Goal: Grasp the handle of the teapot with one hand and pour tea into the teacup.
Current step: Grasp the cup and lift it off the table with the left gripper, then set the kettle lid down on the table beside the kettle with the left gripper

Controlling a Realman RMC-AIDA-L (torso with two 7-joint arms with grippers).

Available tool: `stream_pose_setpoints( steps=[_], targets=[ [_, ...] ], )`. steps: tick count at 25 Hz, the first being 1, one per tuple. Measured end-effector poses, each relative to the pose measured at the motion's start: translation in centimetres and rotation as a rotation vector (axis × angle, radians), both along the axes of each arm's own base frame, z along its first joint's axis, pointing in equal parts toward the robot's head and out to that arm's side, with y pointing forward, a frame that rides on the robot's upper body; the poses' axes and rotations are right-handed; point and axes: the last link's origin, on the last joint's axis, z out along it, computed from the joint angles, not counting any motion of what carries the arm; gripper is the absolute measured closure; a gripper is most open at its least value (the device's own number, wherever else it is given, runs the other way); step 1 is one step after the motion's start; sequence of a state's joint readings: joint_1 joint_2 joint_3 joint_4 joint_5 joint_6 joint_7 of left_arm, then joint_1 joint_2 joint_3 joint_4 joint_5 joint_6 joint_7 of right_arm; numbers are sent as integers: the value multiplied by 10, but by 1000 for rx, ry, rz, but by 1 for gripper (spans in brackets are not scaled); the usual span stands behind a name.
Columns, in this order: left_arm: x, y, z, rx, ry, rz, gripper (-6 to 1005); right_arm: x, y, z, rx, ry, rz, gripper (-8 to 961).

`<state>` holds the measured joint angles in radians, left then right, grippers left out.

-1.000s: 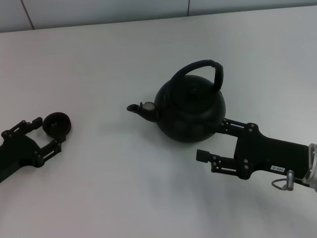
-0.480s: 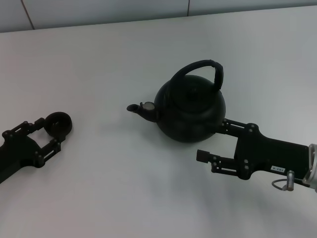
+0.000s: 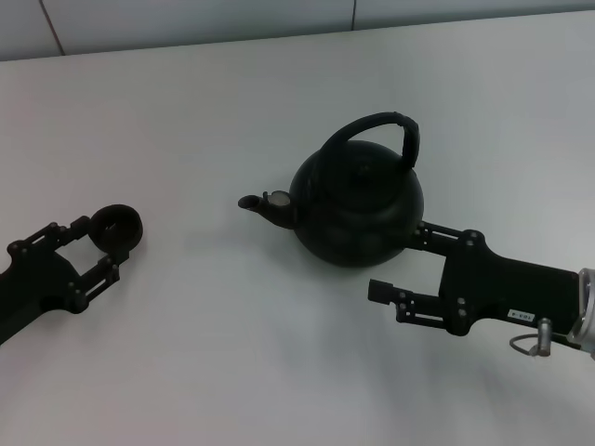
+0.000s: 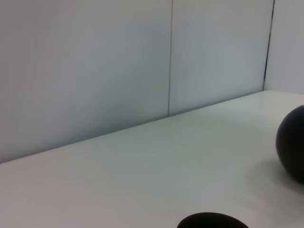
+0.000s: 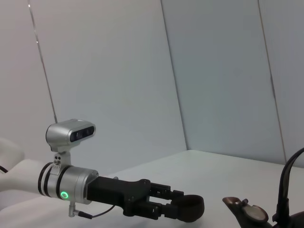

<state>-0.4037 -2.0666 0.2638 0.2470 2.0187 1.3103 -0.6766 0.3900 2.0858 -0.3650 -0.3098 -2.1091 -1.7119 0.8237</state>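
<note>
The black teapot (image 3: 358, 209) stands mid-table, its spout (image 3: 253, 202) pointing toward my left arm. Its arched handle (image 3: 381, 125) stands upright over the lid. The small dark teacup (image 3: 118, 228) sits between the fingertips of my left gripper (image 3: 102, 244), which is shut on it, well left of the spout. The right wrist view shows that gripper (image 5: 183, 206) holding the teacup (image 5: 190, 205), with the spout (image 5: 247, 214) close by. My right gripper (image 3: 404, 262) is open, low beside the teapot's right side, below the handle. The teacup's rim (image 4: 211, 221) and the teapot's body (image 4: 292, 147) show in the left wrist view.
The white table (image 3: 232, 111) runs to a grey wall (image 3: 186, 19) at the back. A wrist camera (image 5: 71, 133) sits on top of my left arm.
My left gripper has moved a little to the right, toward the teapot, carrying the teacup with it. The right arm and the teapot have not moved.
</note>
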Motion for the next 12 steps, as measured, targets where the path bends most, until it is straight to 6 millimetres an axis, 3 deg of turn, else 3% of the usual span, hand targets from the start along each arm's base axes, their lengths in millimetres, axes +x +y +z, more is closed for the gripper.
stream_pose_setpoints(
  steps=[10,12],
  targets=[
    [19,0,-8,-42,-67,-74,388,-1,2,1,1,0,5,224],
    [27,0,-16,-90,-64,-105,388,-1,2,1,2,0,5,225]
  ],
)
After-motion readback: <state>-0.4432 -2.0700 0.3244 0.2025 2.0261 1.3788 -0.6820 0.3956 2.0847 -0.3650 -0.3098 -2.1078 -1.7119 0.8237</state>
